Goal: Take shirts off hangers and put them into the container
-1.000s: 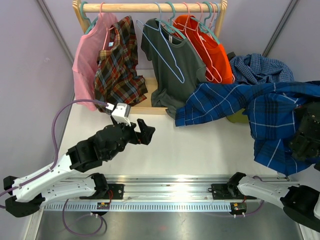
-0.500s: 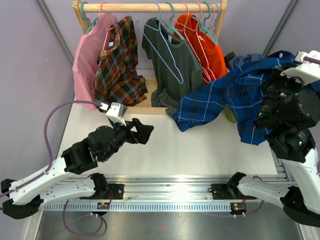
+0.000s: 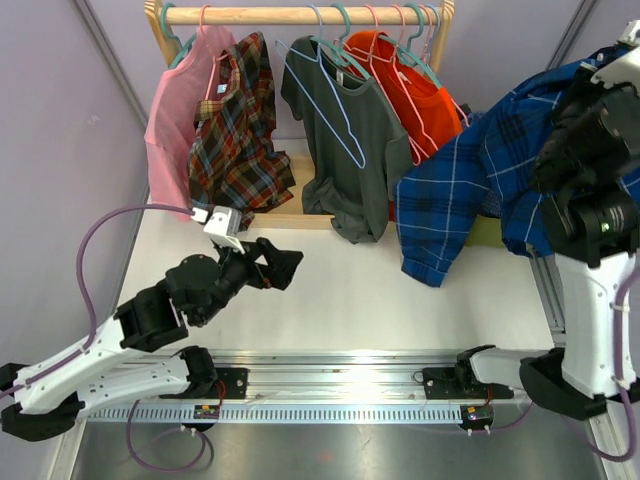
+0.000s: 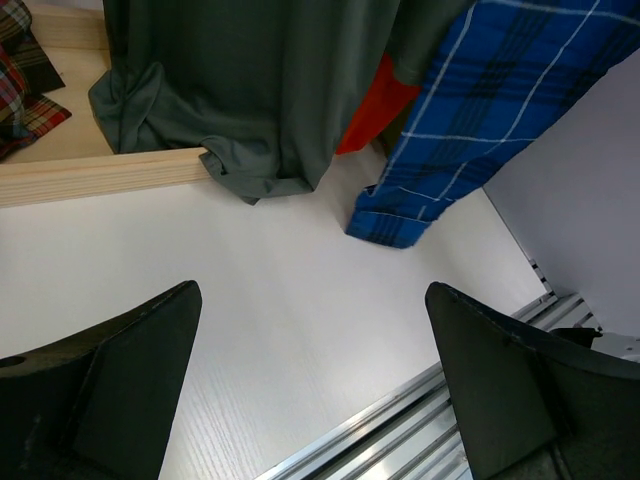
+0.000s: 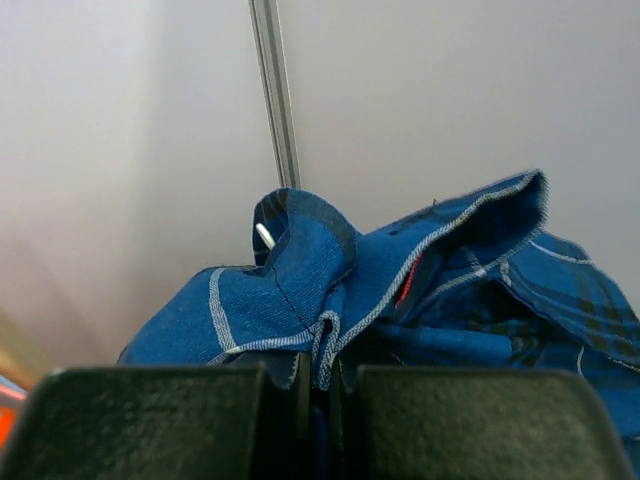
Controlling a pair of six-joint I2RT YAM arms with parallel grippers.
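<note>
**A:** Blue plaid shirt (image 3: 440, 200), where's that got to?

**B:** Up high on the right. The right claw (image 5: 315, 395) is clamped shut on a fold of it, and the tail hangs down towards the table (image 3: 330, 300), covering most of the olive container (image 3: 487, 232).

**A:** And the left claw (image 3: 285, 265)?

**B:** Spread wide, holding nothing, well above the table. The pink (image 3: 170, 130), red-brown plaid (image 3: 235, 130), grey (image 3: 345, 130) and orange (image 3: 440, 105) shirts hang from the rail (image 3: 300, 14).

1. Pale lilac walls (image 3: 60, 150) on left, back and right, crossed by slanting grey struts (image 3: 105, 50)
2. White table (image 3: 350, 300) in the middle, evenly lit
3. Wooden rail (image 3: 300, 15) along the back, its base bar (image 4: 90, 175) on the table
4. Aluminium track (image 3: 340, 385) along the near edge
</note>
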